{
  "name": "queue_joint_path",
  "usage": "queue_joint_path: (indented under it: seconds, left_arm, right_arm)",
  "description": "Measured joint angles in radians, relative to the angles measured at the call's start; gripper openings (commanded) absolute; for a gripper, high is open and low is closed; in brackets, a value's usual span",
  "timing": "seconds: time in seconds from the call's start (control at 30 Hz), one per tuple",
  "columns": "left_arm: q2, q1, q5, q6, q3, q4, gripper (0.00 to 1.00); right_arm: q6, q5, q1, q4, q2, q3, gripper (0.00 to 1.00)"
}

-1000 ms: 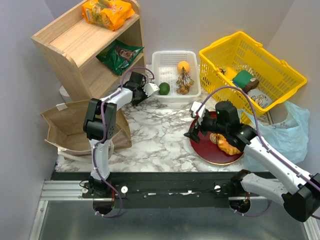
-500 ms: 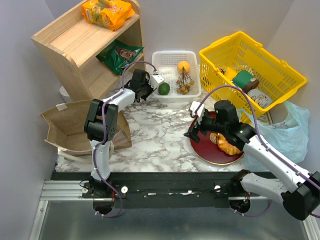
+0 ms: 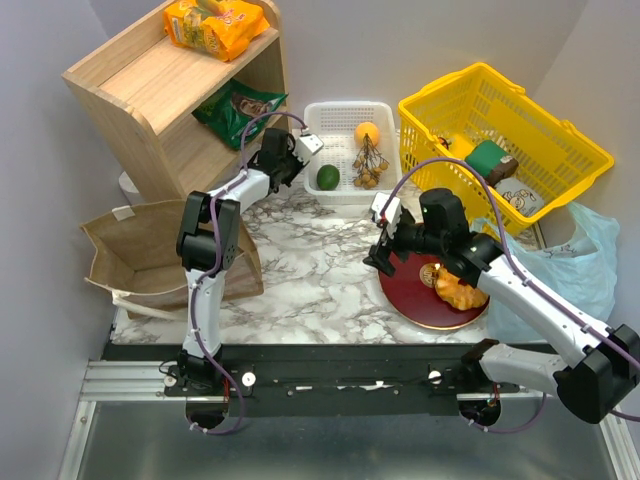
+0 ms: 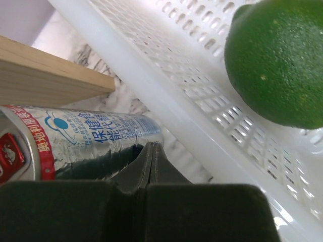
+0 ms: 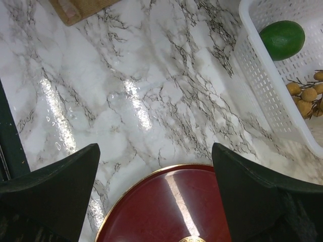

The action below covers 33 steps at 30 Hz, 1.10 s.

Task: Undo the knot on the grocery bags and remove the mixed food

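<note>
1. Left gripper (image 3: 310, 145): fingers (image 4: 144, 171) pressed together, pinching nothing; poised at the left rim of a white perforated plastic tray (image 3: 350, 105), just beside the lower level of a light wooden shelf (image 3: 140, 80).
2. In that tray: a dark green round fruit (image 3: 328, 177) at the near left, a small orange fruit (image 3: 367, 132) at the far side, and a brown stemmed bunch (image 3: 368, 165) just in front of it, apart from the green one.
3. Left of the closed fingers, under the wooden board: a silvery printed pack (image 4: 75, 141), kind unclear.
4. Right gripper (image 3: 380, 240): fingers spread wide, holding nothing; hovers over the left edge of a dark red round plate (image 3: 410, 295) with a gold rim, on the white marble-patterned table (image 3: 300, 260).
5. On the plate's right part, partly under the right arm: an orange-yellow ring pastry (image 3: 455, 288).
6. Far right, against the yellow plastic basket (image 3: 500, 85): the thin light blue plastic bag (image 3: 580, 260), crumpled; knot not made out.
7. Far left, standing upright with the mouth open: the brown paper bag (image 3: 130, 250).
8. On the shelf: an orange snack packet (image 3: 215, 25) on top, a green snack packet (image 3: 240, 110) below.
</note>
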Motion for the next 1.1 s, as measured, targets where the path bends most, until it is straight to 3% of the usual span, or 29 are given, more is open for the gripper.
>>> queue_joint_path:
  seconds: [0.7, 1.0, 1.1]
  left_arm:
    - [0.119, 0.026, -0.227, 0.225, 0.113, 0.016, 0.00]
    - [0.150, 0.026, -0.277, 0.253, 0.176, 0.011, 0.00]
    - [0.127, 0.026, -0.272, 0.249, 0.127, 0.016, 0.12]
  right_arm:
    - [-0.003, 0.000, 0.000, 0.000, 0.004, 0.008, 0.99]
    - [-0.004, 0.000, 0.000, 0.000, 0.000, 0.008, 0.99]
    - [-0.009, 0.000, 0.000, 0.000, -0.005, 0.008, 0.99]
